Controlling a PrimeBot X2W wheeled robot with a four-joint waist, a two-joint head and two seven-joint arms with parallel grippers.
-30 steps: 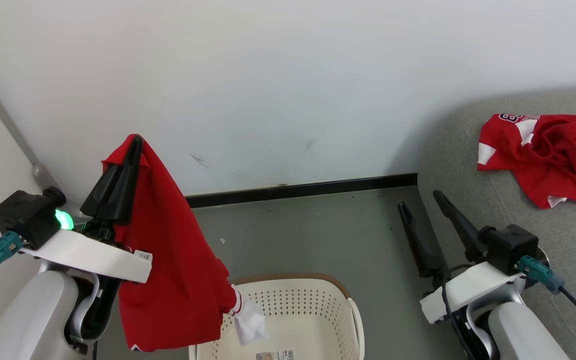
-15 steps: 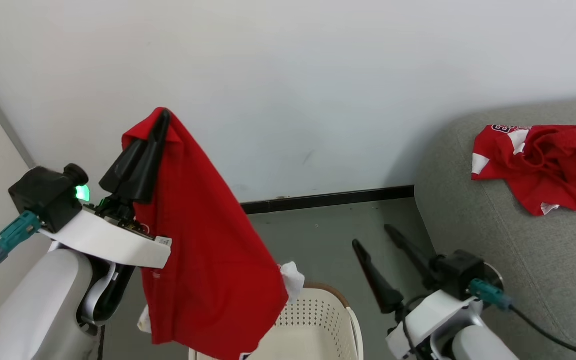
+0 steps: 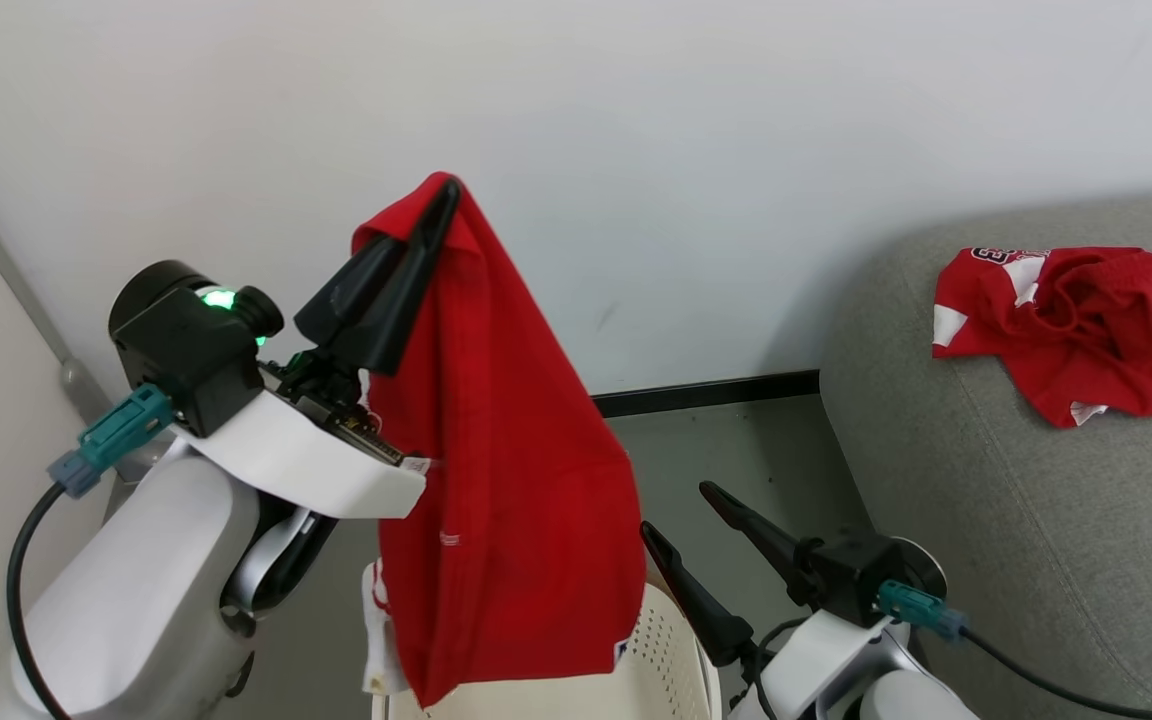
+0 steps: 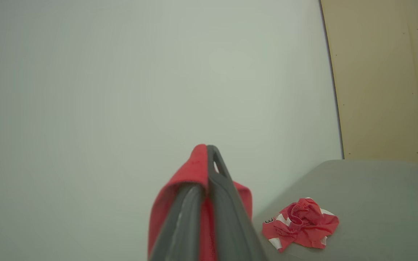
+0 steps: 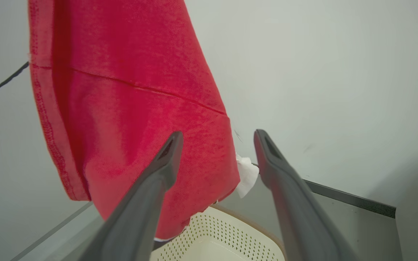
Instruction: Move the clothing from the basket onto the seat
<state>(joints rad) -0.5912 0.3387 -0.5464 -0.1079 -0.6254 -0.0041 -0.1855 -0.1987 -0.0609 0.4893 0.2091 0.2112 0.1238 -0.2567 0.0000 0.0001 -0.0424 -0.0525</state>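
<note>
Our left gripper (image 3: 448, 190) clamps a red garment (image 3: 506, 450) over the basket (image 3: 666, 650); our right gripper (image 3: 678, 508) stands apart, empty. More red clothing (image 3: 1076, 320) lies by the far edge of the seat (image 3: 1036, 520).

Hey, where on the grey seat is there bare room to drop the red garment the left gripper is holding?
For the held red garment, the seat is bare across the wide stretch between the crumpled red clothing and its rounded edge beside the right gripper. Crowded: the far patch where that clothing lies.
</note>
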